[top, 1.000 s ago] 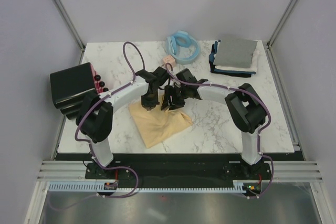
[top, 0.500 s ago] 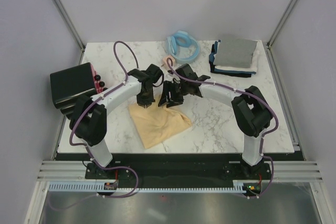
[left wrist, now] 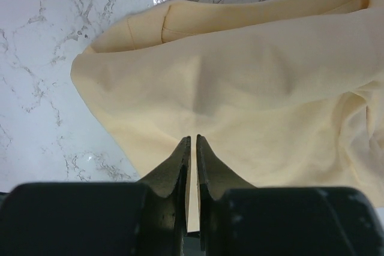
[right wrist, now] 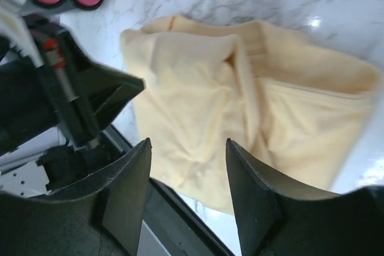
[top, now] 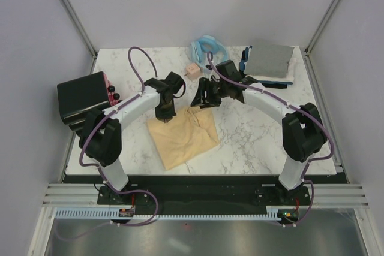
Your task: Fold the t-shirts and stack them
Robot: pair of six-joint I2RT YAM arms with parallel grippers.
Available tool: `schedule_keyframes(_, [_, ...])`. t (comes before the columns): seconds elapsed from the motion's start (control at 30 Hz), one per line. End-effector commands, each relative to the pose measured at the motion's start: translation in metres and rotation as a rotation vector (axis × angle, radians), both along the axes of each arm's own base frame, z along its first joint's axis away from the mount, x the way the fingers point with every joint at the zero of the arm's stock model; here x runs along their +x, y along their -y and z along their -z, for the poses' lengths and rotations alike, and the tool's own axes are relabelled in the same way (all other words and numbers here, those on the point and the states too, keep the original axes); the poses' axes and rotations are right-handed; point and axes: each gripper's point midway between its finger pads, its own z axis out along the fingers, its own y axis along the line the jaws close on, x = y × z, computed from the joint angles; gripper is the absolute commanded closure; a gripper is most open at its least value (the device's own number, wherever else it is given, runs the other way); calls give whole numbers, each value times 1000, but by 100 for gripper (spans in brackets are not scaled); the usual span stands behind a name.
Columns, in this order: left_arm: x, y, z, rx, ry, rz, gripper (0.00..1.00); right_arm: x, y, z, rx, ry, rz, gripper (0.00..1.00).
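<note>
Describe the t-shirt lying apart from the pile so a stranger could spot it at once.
On the white marble table, look near the front edge, in the middle: the pale yellow-cream cloth t-shirt lies there, rumpled. The other shirts, grey, white and navy, sit stacked at the far right corner; only this one is yellow.

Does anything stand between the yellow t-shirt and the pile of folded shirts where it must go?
Nothing lies on the table between the yellow t-shirt and the folded pile; only the right arm hangs across that path.
</note>
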Motion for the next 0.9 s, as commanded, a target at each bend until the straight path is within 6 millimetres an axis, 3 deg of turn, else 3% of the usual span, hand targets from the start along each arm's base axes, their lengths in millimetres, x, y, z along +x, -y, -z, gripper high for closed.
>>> schedule_keyframes(0.0, [10, 0, -23, -37, 79, 21, 87, 20, 44, -2, -82, 66, 66, 40])
schedule_keyframes(0.1, [9, -1, -23, -38, 80, 20, 86, 19, 59, 25, -184, 34, 49, 40])
schedule_keyframes(0.47, [11, 0, -24, -43, 66, 35, 78, 18, 60, 92, -235, -45, 32, 37])
schedule_keyframes(0.63, [13, -1, -28, -45, 74, 33, 76, 21, 73, 103, -300, -14, 56, 36])
schedule_keyframes(0.87, [27, -1, -31, -44, 89, 27, 75, 27, 81, 104, -342, 25, 73, 34])
